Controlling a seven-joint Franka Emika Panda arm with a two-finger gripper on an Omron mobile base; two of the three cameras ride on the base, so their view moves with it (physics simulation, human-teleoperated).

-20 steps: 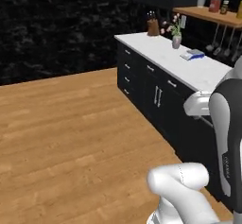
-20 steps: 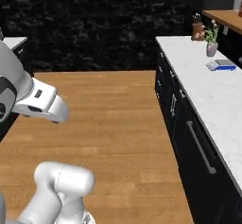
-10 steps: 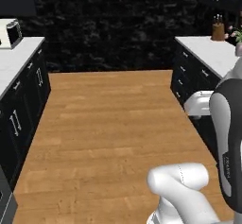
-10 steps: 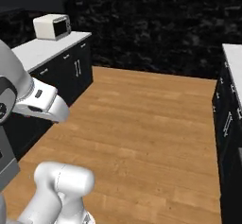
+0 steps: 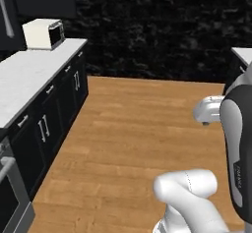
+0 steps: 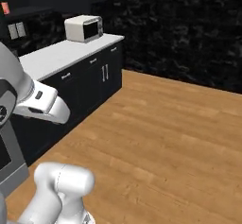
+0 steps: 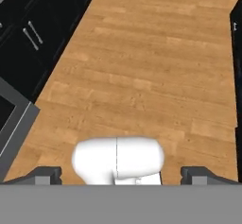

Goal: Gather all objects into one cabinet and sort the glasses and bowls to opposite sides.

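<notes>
Wood floor (image 7: 142, 67) under gripper (image 7: 121, 173), jaws wide apart, empty; white microwave (image 5: 43, 34) on counter (image 5: 29, 74) w/ black drawers (image 5: 59, 104).

Microwave (image 5: 43, 33) on left counter (image 5: 29, 74), floor (image 5: 138, 129) right of it

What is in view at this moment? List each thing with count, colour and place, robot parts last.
Boxy white microwave with a dark door: one, on the far end of the counter at left.
Pale grey-white countertop: one, along the left wall.
Black base cabinets with short silver pulls: one run, under that countertop.
Second pale countertop: a corner at the right edge of the left base view.
Grey-framed appliance front: one, at the near end of the left cabinets; too little shows to name it.
Wooden plank floor: tan-brown, between the cabinet runs.
Dark stone wall: black, at the far end.
Gripper: open, holding nothing, over the floor.
</notes>
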